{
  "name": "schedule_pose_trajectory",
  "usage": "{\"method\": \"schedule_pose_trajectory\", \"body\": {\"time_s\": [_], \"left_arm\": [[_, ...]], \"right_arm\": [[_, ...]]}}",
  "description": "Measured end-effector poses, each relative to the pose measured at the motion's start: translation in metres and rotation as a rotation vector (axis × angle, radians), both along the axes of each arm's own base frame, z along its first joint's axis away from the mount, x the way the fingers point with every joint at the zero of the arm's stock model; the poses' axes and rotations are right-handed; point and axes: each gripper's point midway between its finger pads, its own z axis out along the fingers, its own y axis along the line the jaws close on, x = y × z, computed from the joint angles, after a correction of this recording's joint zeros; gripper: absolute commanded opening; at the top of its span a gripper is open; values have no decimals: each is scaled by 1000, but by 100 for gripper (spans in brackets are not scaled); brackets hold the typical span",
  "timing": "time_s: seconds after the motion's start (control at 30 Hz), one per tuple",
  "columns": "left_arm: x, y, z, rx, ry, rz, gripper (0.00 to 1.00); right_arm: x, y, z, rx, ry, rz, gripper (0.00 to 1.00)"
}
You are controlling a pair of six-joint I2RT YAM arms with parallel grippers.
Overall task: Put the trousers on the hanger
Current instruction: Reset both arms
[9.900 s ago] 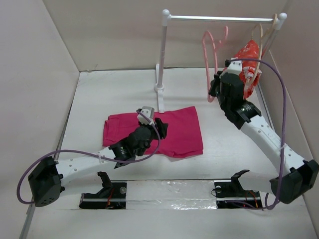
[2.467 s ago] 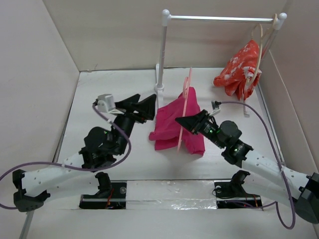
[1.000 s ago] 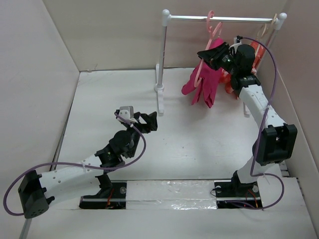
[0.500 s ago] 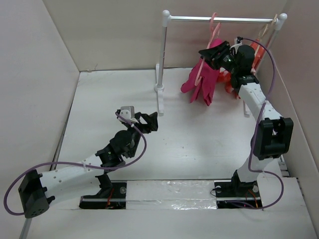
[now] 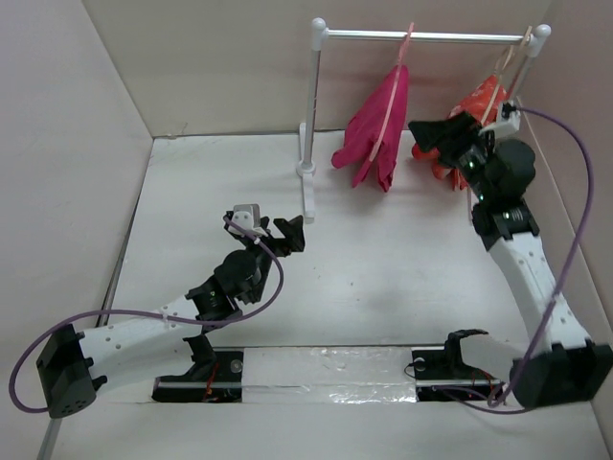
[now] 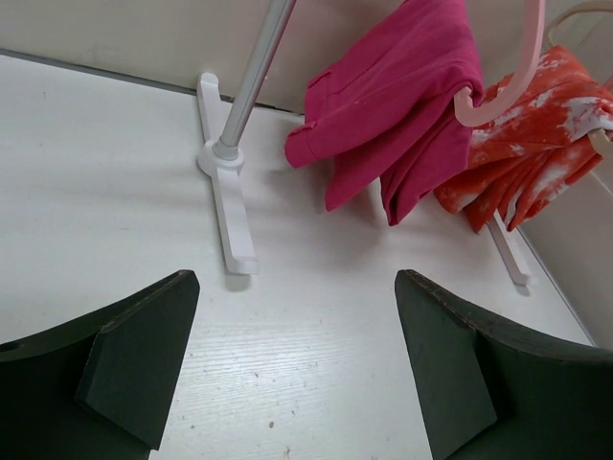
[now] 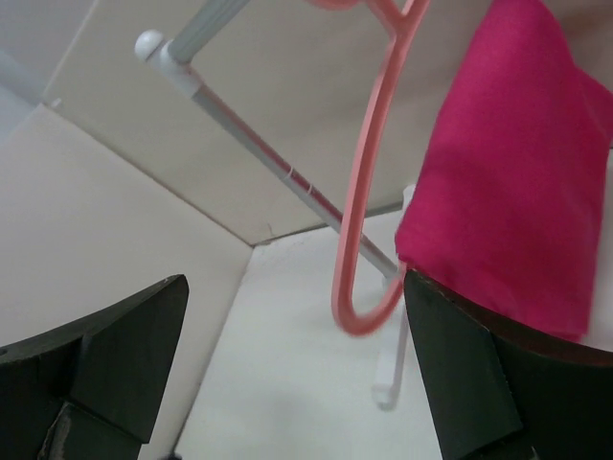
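The magenta trousers (image 5: 372, 144) hang folded over the salmon-pink hanger (image 5: 395, 96), whose hook sits on the white rail (image 5: 450, 37). My right gripper (image 5: 433, 134) is open just right of them, touching neither. In the right wrist view the hanger (image 7: 369, 192) loop and trousers (image 7: 517, 172) hang ahead of the wide-apart fingers (image 7: 124, 345), with the gripper (image 7: 297, 374) empty. My left gripper (image 5: 285, 236) stands open and empty well above the table. Its view shows the trousers (image 6: 393, 105) and hanger (image 6: 498, 91) farther off.
A red-orange floral garment (image 5: 474, 115) hangs on a beige hanger at the rail's right end, close behind my right gripper. The rack's left post (image 5: 311, 105) and foot (image 6: 225, 192) stand ahead of my left gripper. Walls close in the table on three sides.
My right gripper has opened, let go of the hanger and drawn back to the right. The hanger with the trousers now hangs free on the rail. The left arm has barely moved.
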Motion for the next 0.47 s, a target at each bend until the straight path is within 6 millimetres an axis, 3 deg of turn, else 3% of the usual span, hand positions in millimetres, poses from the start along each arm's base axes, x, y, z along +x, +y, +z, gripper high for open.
{"method": "schedule_pose_trajectory", "body": {"time_s": [0.1,0.2,0.27,0.37,0.47], "left_arm": [[1,-2,-5,14,9,0,82],[3,-5,-13,38,23,0,82],[4,-6,-17,50,32,0,82],[3,-7,-17,30,38,-4,82],[1,-12,-16,-13,49,-24,83]], "right_arm": [[-59,2,-15,-54,-64,4,100],[-114,11,-46,-100,-111,59,100],[-145,16,-78,-120,-113,98,100],[-177,14,-130,-145,-69,123,100],[-192,9,-167,-166,1,118,100]]}}
